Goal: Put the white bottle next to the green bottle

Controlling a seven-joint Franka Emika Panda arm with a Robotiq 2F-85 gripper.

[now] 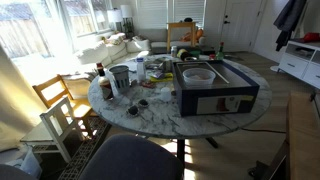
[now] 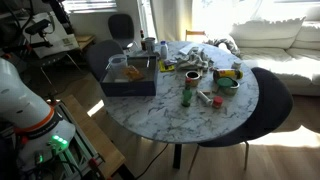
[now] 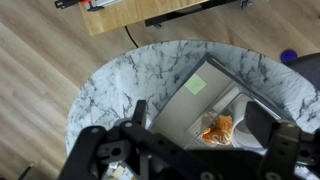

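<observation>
The white bottle is a small plain cylinder standing on the round marble table beside the grey metal pot. It also shows in an exterior view at the far side of the table. The green bottle stands upright near the table's middle, apart from the white bottle. My gripper is open and empty, high above the table over the dark box. Neither bottle shows in the wrist view. The gripper shows in only one exterior view.
A dark blue open box holding a white dish and an orange thing takes up one side of the table. A brown red-capped bottle, bowls and small items crowd the table. Wooden chairs and a dark chair stand around it.
</observation>
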